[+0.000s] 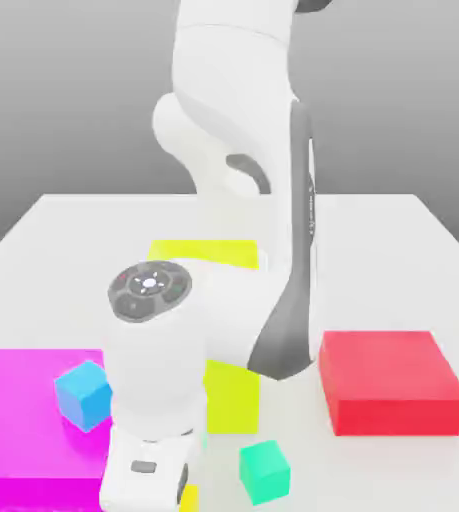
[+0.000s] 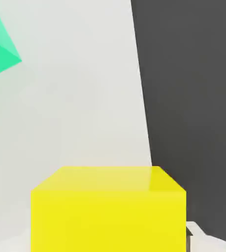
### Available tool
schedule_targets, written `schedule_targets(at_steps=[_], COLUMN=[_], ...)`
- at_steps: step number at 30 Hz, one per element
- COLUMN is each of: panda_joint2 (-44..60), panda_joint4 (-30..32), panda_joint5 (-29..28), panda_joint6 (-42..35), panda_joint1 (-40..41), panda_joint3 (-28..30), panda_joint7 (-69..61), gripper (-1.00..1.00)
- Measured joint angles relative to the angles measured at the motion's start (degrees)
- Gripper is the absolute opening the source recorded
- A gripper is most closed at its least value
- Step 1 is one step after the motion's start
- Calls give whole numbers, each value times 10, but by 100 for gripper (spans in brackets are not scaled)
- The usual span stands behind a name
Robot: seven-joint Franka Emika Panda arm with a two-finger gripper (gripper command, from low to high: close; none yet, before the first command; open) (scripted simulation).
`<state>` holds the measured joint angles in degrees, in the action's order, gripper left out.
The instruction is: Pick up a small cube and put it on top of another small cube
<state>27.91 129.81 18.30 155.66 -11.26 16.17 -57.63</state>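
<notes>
Because the cube had to travel squarely, the gripper (image 2: 109, 242) was closed on the small yellow cube (image 2: 109, 216) — fingers (image 2: 201, 242) at opposite sides, top face unblocked for a level set-down. Exterior view: yellow cube near 6 o'clock, under the hand; couldn't tell if lifted. Teal cube (image 1: 265, 472) sat just beside it, toward 2 o'clock — likely base, while blue cube (image 1: 84, 396) lay toward 10–11 o'clock.

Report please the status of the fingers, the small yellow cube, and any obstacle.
Fingers shut on small yellow cube. Cube not stacked yet. Green cube nearby, standing apart; nothing seen blocking the grip.
</notes>
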Motion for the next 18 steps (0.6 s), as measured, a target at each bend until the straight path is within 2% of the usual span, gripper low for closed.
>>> schedule_targets(at_steps=[4, 11, 14, 15, 18], panda_joint2=[-72, -131, -99, -84, -84], panda_joint4=[3, -100, -106, -102, -102], panda_joint5=[-42, -73, -45, -33, -33], panda_joint6=[-67, -239, -221, -206, -206], panda_joint1=[-14, 55, 80, 86, 86], panda_joint3=[43, 166, 171, 166, 166], panda_joint7=[43, 178, 180, 173, 173], gripper=[-100, -100, -100, 100, 100])
